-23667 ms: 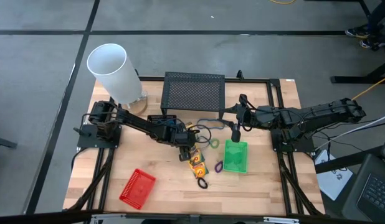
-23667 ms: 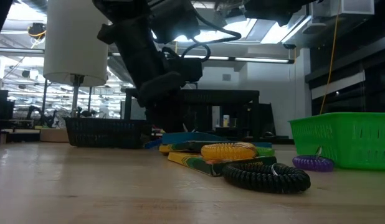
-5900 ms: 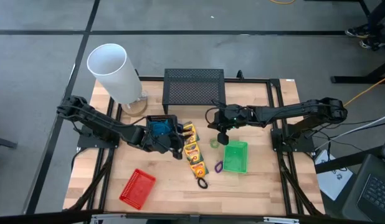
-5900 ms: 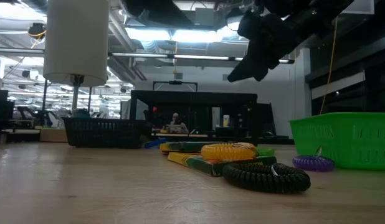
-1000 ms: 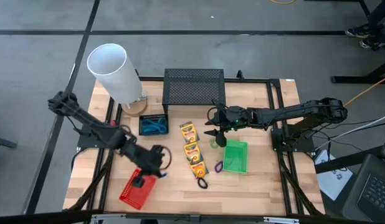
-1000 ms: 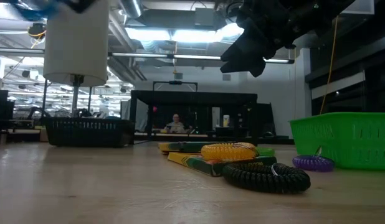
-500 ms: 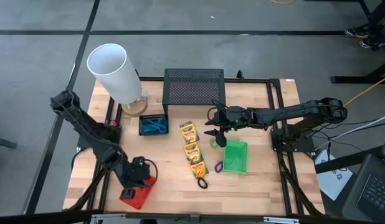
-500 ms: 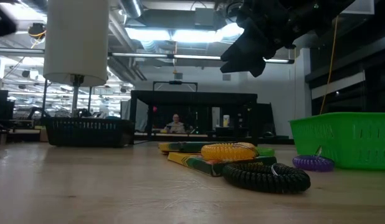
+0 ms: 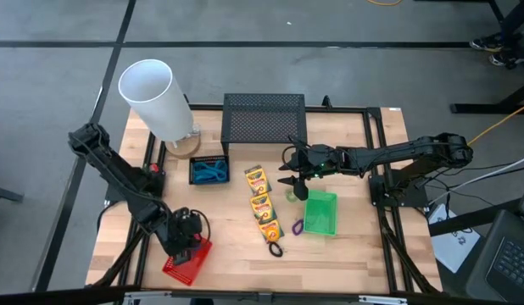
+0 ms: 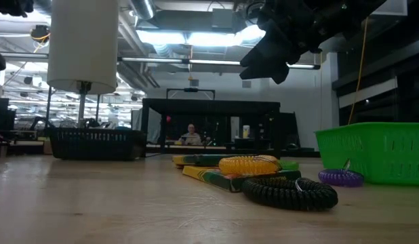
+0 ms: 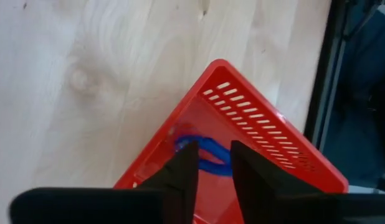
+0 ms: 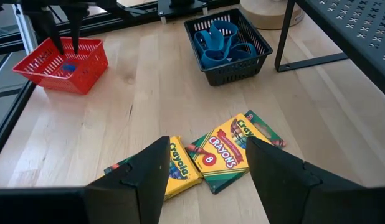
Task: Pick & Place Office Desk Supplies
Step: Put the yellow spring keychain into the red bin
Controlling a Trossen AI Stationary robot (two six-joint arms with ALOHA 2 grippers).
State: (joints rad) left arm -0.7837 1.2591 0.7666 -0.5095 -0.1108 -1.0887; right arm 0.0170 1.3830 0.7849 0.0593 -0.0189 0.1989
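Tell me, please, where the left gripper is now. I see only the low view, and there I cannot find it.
Observer: The left gripper hangs over the red plastic mesh basket, at the table's lower left in the high view.
Operator: Does it hold something?
Observer: No. Its fingers stand apart, and a small blue item lies in that basket below them.
Operator: What is inside the small black mesh basket?
Observer: The small black mesh basket holds a looped blue strap.
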